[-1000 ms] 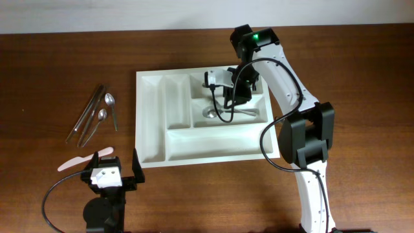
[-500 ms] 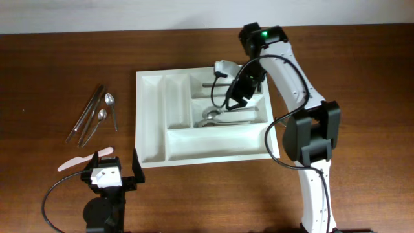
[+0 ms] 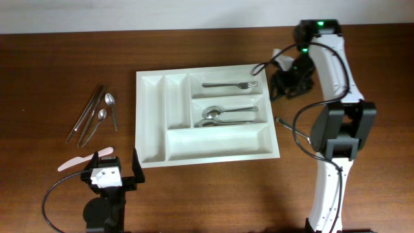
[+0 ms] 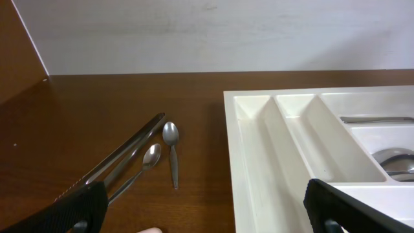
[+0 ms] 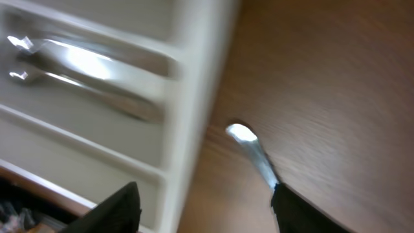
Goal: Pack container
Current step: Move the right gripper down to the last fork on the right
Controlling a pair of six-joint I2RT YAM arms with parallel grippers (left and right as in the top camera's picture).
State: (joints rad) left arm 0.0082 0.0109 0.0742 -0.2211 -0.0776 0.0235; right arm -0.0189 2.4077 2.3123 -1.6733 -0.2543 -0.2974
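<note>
Container (image 3: 150,129) holding fork (image 3: 229,85) at 1 o'clock, right gripper (image 3: 284,85) off its 2 o'clock, left gripper (image 3: 116,159) 7 o'clock, both spread, empty

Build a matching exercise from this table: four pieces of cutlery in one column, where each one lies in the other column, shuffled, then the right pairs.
Things
1. fork
2. large spoons
3. small spoons
4. pale utensil

Places
A. on the wood, beside the long metal utensils
B. middle long compartment of the container
C. on the wood, right by the left hand
D. top long compartment of the container

Pairs: 1-D, 2-B, 3-A, 4-C
</note>
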